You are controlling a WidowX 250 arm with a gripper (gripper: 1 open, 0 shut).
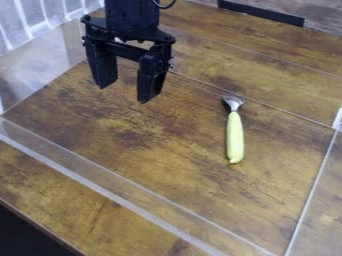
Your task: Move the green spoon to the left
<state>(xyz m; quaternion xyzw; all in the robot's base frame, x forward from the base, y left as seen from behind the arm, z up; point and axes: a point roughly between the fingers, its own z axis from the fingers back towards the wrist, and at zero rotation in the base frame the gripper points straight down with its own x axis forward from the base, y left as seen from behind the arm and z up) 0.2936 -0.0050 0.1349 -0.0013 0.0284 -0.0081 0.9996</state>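
A wooden bench point(120, 130) with dark, streaked boards fills the view, seen from above and at an angle. A low clear plastic wall point(134, 205) runs around the working area, its edge catching light along the front and right side.

The green spoon point(234, 132) lies flat on the bench, toward the right side of the walled area. Its yellow-green handle points toward the viewer, and its short grey metal head points away, toward the far side of the bench. It lies nearly straight along that line (only slightly slanted).

The robot's black hand point(126, 78) hangs up and to the left of the spoon, well apart from it, pointing downward. Its two dark fingers point(150, 80) are spread wide, with bare wood visible in the gap between them. Nothing is held between them, and they touch nothing.

Beyond the spoon, at the far edge of the bench, a dark flat object point(267, 12) is partly in view; what it is cannot be told.
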